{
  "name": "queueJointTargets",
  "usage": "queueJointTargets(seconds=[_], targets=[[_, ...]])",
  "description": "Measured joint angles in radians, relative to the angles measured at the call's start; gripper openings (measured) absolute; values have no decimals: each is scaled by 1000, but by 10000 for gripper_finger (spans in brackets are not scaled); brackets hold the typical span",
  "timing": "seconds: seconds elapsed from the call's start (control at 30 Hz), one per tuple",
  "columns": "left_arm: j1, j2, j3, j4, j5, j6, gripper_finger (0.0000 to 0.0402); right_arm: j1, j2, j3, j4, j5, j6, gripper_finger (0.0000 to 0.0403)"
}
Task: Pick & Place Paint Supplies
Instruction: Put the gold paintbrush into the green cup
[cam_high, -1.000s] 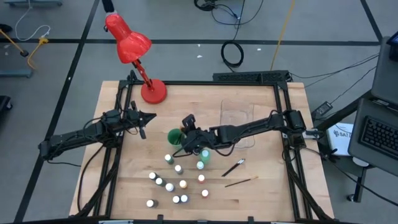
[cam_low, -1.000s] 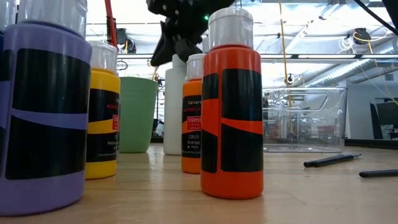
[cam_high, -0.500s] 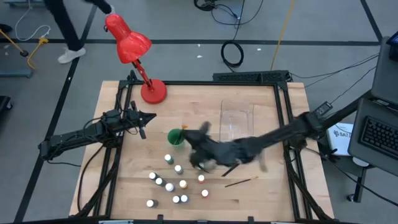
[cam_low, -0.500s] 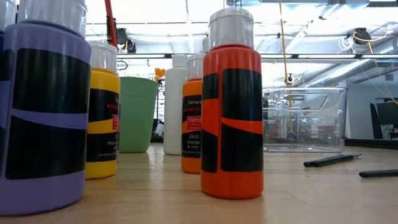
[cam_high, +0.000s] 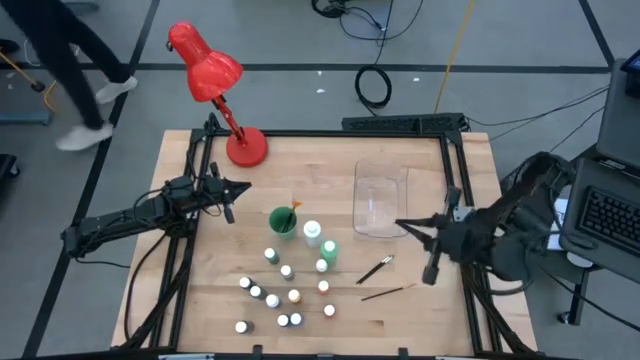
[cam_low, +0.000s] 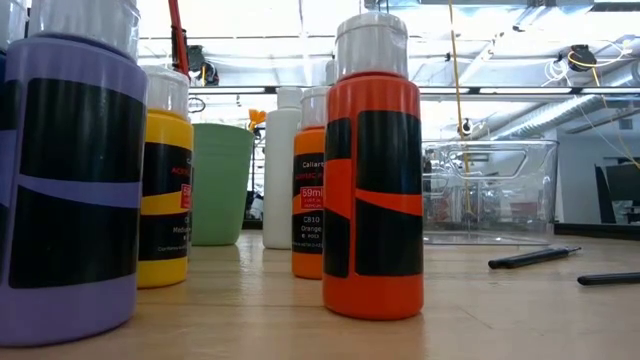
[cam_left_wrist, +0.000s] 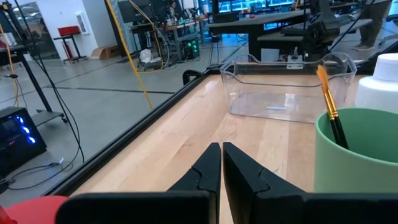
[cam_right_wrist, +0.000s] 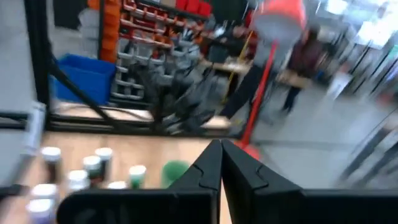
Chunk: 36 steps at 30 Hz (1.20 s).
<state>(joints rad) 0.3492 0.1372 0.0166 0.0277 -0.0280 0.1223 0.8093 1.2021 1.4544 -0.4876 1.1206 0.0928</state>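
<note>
Both grippers are empty, fingers pressed together, the left gripper (cam_high: 228, 196) by the table's left edge, the right gripper (cam_high: 405, 226) at its right edge; the little paint bottles (cam_high: 283, 293) crowd the front edge, so a careless reach could topple neighbours.

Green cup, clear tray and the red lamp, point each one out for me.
green cup (cam_high: 281, 221): high view, on its rim.
clear tray (cam_high: 380, 226): high view, on its near wall.
red lamp (cam_high: 205, 69): high view, on the shade.

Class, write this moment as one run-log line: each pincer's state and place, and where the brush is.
left pincer: shut, left of green cup | right pincer: shut, empty, right table edge | brush: standing in cup
</note>
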Motion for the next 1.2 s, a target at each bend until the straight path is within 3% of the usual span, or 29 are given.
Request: queueJointTargets(seconds=[0.07,0.17,0.27,0.4,0.5,0.63,1.2], targets=[[0,0,0,1,0,0,21,-9,-55,-136,41,-24,120,1],[0,0,0,1,0,0,21,-32,-122,-373,228,-115,134,1],[0,0,0,1,0,3,21,-47,-171,-643,627,-247,10,1],[0,0,0,1,0,4,21,-103,-179,-983,1331,-421,-167,1],[0,0,0,1,0,4,21,-142,-167,-1157,1532,-501,-163,1],[0,0,0,0,0,4,21,-180,-170,-1262,1627,-543,-139,1],[0,0,1,-16,1,-31,21,-187,-169,-1263,1480,-515,-298,2]])
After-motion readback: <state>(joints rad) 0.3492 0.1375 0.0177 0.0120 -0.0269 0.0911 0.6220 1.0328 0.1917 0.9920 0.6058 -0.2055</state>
